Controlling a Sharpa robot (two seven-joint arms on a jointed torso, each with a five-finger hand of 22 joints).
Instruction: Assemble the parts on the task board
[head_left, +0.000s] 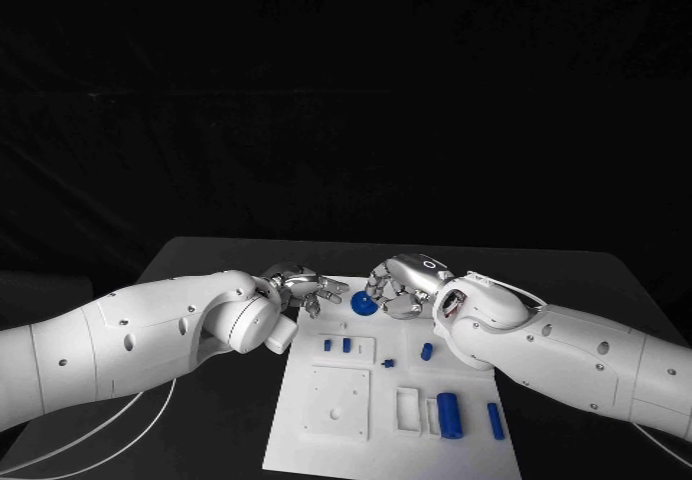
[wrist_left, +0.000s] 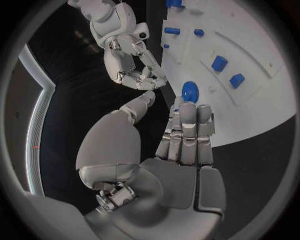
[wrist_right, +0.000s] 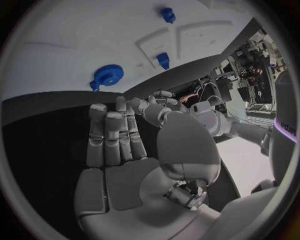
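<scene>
The white task board (head_left: 476, 455) lies in the middle of the black table. A blue gear (head_left: 364, 304) sits at the board's far edge, between my two hands. My left hand (head_left: 297, 285) hovers just to the gear's left and holds nothing. In the left wrist view its straight fingers (wrist_left: 187, 132) point at the gear (wrist_left: 190, 91), stopping just short of it. My right hand (head_left: 404, 286) is just to the gear's right, also holding nothing. In the right wrist view its fingers (wrist_right: 115, 137) are stretched out, apart from the gear (wrist_right: 107, 75) on the board (wrist_right: 56, 45).
Two small blue pegs (head_left: 336, 344) stand in a raised block near the left hand. A small blue piece (head_left: 389, 363) and a short peg (head_left: 427, 351) lie mid-board. A thick blue cylinder (head_left: 449, 415) and a thin bar (head_left: 495, 421) lie at the near right.
</scene>
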